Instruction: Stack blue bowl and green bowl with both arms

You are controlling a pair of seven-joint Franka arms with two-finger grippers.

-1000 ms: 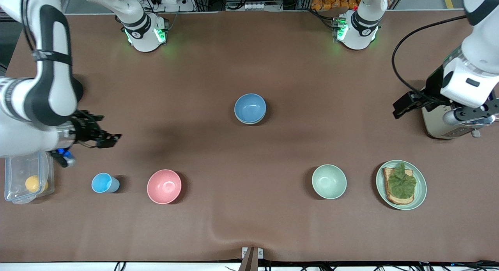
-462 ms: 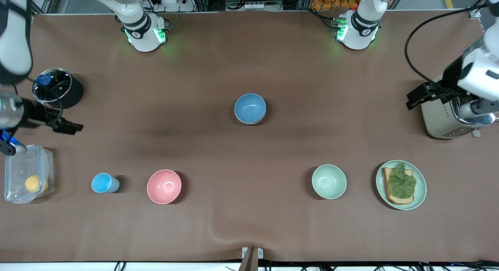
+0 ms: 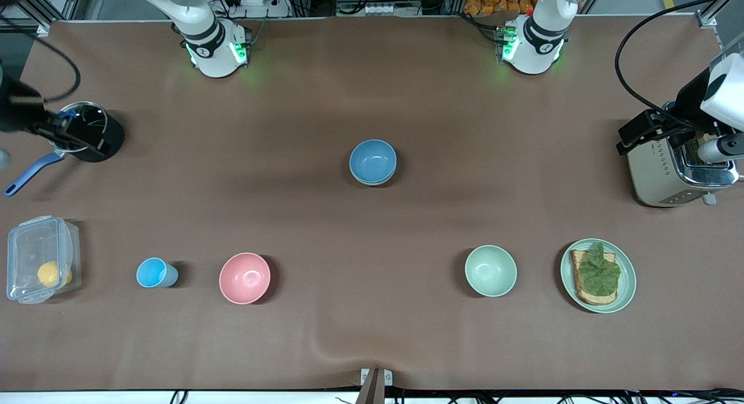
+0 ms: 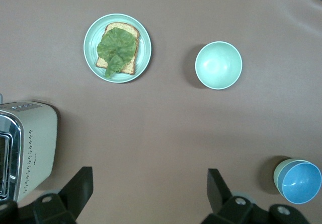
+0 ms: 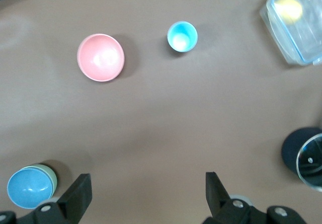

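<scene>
The blue bowl [image 3: 372, 160] sits nested in the green bowl [image 3: 376, 182] at the middle of the table, so only the green rim shows below it. The left wrist view shows the same stack, with the blue bowl [image 4: 301, 182] inside the green bowl [image 4: 278, 170]. So does the right wrist view, with the blue bowl [image 5: 29, 187] in the green bowl [image 5: 51, 174]. My left gripper [image 3: 639, 132] [image 4: 150, 184] hangs open and empty over the toaster. My right gripper [image 3: 72, 135] [image 5: 148, 186] is open and empty over the black pot.
A pale mint bowl [image 3: 490, 270] and a plate with toast [image 3: 598, 275] lie toward the left arm's end, nearer the front camera than the toaster [image 3: 674, 174]. A pink bowl [image 3: 244, 278], a light-blue cup [image 3: 152, 272], a clear box [image 3: 39, 267] and the pot [image 3: 93, 135] are toward the right arm's end.
Both arms have drawn back toward the table's ends. The right gripper went from beside the clear box to over the pot, and the left shifted over the toaster. No bowl moved.
</scene>
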